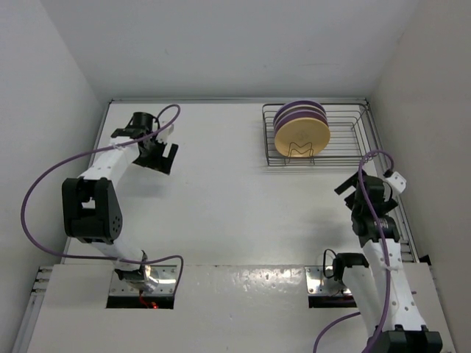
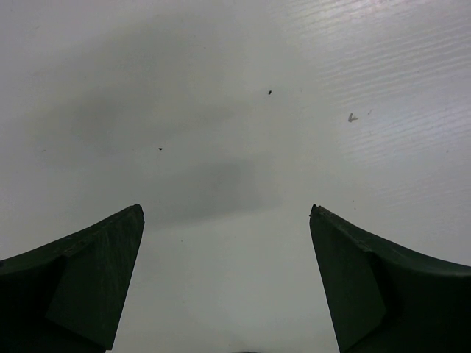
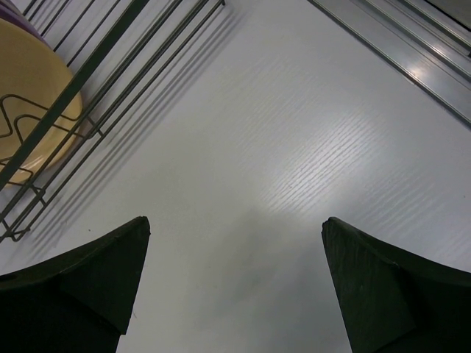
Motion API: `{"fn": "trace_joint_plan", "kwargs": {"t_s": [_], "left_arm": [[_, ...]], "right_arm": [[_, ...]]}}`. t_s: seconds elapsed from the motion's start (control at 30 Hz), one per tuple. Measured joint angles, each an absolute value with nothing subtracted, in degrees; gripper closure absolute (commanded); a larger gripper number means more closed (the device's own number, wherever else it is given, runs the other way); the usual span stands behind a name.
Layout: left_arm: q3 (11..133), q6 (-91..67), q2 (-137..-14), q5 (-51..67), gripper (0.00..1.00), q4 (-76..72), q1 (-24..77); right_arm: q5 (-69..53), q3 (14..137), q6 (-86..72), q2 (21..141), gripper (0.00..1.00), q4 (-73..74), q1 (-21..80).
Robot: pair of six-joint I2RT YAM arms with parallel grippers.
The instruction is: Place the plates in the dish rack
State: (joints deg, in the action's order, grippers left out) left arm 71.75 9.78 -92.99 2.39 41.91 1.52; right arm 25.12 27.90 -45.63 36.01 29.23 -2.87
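Note:
The dish rack (image 1: pixel 352 157), a silver wire basket, stands at the table's back right. Plates stand on edge in its left half: an orange-yellow plate (image 1: pixel 302 137) in front, lavender plates (image 1: pixel 297 111) behind it. My right gripper (image 1: pixel 353 188) hovers just in front of the rack's right end, open and empty. In the right wrist view my open gripper (image 3: pixel 235 220) is over bare table, with the rack's wires (image 3: pixel 81 73) and the orange-yellow plate (image 3: pixel 33 77) at upper left. My left gripper (image 1: pixel 163 154) is at the back left, far from the rack, open (image 2: pixel 226 213) with nothing between its fingers.
White walls enclose the table on the left, back and right. A metal rail (image 3: pixel 412 59) runs along the right edge beside my right gripper. A purple cable (image 1: pixel 44 184) loops off the left arm.

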Motion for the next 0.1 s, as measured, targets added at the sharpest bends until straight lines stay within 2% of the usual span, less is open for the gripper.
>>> {"fn": "trace_joint_plan", "kwargs": {"t_s": [0.1], "left_arm": [[71.7, 9.8, -92.9, 2.8, 0.00, 41.9, 1.5]], "right_arm": [[25.5, 28.2, -46.6, 37.0, 0.01, 29.3, -2.9]]}}
